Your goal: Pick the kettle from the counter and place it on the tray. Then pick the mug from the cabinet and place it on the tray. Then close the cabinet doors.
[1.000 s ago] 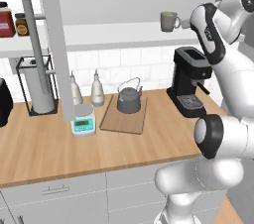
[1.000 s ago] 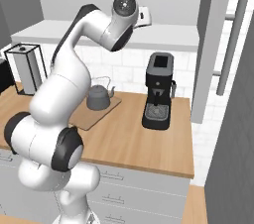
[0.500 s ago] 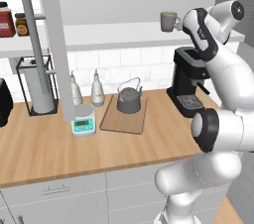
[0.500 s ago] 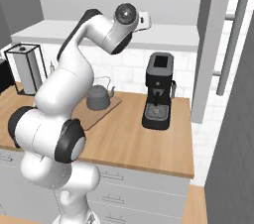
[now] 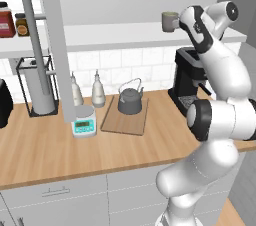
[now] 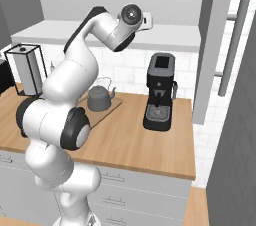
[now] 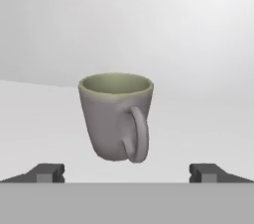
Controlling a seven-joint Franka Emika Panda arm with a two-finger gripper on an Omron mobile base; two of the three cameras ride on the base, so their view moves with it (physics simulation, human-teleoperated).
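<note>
Step in hand: approach to the mug [image 7: 116, 116]; the kettle stage reads as complete, the mug stage as not yet gripped.
End effector: the gripper [image 7: 127, 173] is released, jaws spread to full width, nothing held. In the hand view its two dark tips stand well apart, one to each side of the mug and nearer the camera than it, with no contact.
Mug position: straight ahead of the gripper, centred between the tips, upright on the white shelf [image 5: 115, 34] of the cabinet. Rim up, loop handle turned toward the hand and slightly to its right.
Reason for the wide jaws: judged, the full spread gives clearance on both sides of the mug body, so the tips can pass it before clamping.
Reason for the level approach: the mug stands on a shelf, so the hand comes in from the front, level with the mug.
Kettle [image 5: 130, 100]: far below the gripper, upright on the tray [image 5: 124, 118], wire handle arched above it.
Tray: flat on the counter [image 5: 90, 155], below the gripper; bare board shows in front of the kettle, which leaves room for the mug.
Coffee machine [image 6: 160, 92]: on the counter below the gripper; judged an obstacle to clear on the descent to the tray.
Risk: the handle faces the hand, so a tip could catch the loop and turn the mug.
</note>
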